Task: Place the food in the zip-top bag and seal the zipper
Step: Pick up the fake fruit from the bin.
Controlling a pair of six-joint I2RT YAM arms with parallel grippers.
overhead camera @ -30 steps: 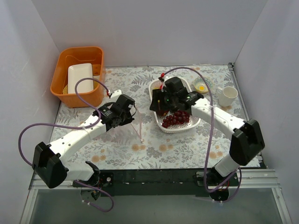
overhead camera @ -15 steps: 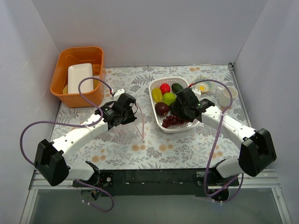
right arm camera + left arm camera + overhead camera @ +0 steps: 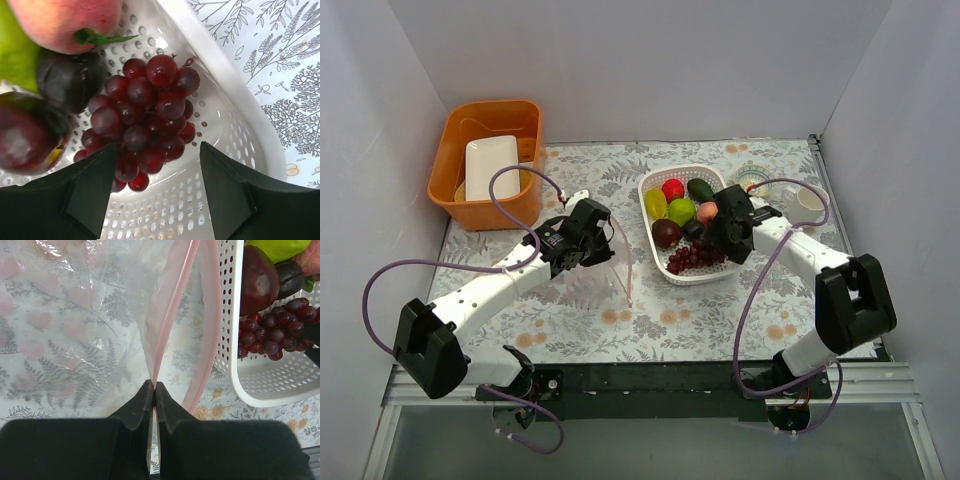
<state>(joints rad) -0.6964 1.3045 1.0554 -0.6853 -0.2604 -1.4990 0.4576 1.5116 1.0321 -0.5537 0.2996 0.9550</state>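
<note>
Pinching the zipper (image 3: pixel 172 315) between clenched fingers, the left tool (image 3: pixel 152 386) grasps the zip-top bag (image 3: pixel 85 330) by one lip of its mouth. That pink strip runs straight away from the fingertips. A second pink strip curves off just to the tool's right, so the mouth gapes beside the grip. The clear, crinkled body of the bag spreads ahead of the tool and to its left, over the leaf-printed surface (image 3: pixel 720 320). Just right of the tool, past the open lip, stands the white perforated basket (image 3: pixel 227 315), its wall close beside the pink strip.

The right tool (image 3: pixel 159 150) hangs released, its fingers spread wide and grasping nothing, directly over the dark red grapes (image 3: pixel 145 110). The bunch lies on the basket's floor between the fingertips and just ahead of them; whether the fingers touch it I cannot tell. Ahead and to this tool's left sits a dark purple round fruit (image 3: pixel 70 80), touching the bunch, with a pink one (image 3: pixel 60 20) beyond it. A dark red one (image 3: pixel 25 135) lies beside the left finger, and a sliver of green fruit (image 3: pixel 12 55) shows at the far left.

Seen from above, a red round fruit (image 3: pixel 672 189), the avocado (image 3: pixel 700 188) and the yellow star fruit (image 3: pixel 656 203) fill the basket's far half, beyond the right tool. An orange bin (image 3: pixel 450 170) holding a white tray (image 3: pixel 490 165) stands well beyond the left tool, to its left.
</note>
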